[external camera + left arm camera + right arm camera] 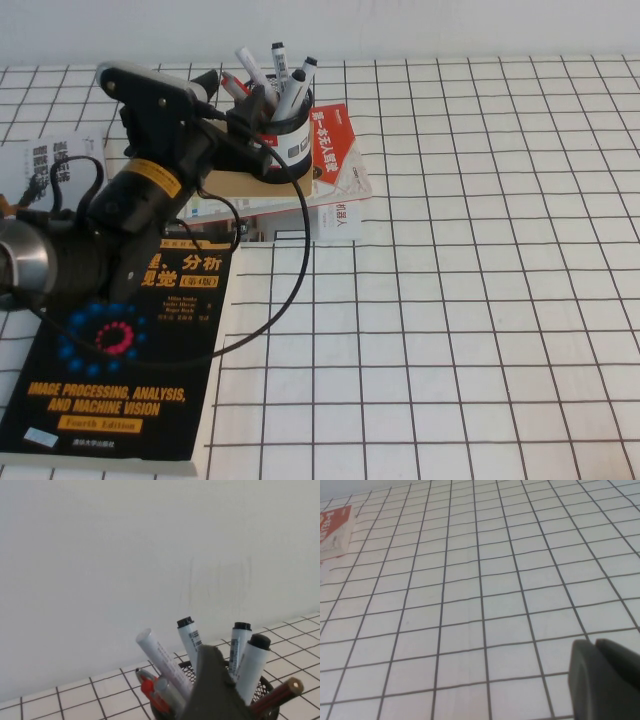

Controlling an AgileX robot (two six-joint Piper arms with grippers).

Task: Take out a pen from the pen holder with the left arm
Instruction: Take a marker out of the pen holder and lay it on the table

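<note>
A black mesh pen holder [288,140] stands on a stack of books at the back left. It holds several white markers [292,88], a red pen and a red-brown pencil [280,695]. My left gripper [252,112] is right against the holder's left side, up among the pen tops. In the left wrist view one dark finger [215,690] stands in front of the markers [252,672], apart from its partner, which is out of frame; the gripper is open and holds nothing. My right gripper [594,643] hangs shut over bare grid tablecloth, outside the high view.
A red and white book [338,145] lies under the holder. A large black book [120,370] lies at the front left beneath the left arm. Another book [50,165] sits at the far left. A black cable [295,270] loops over the cloth.
</note>
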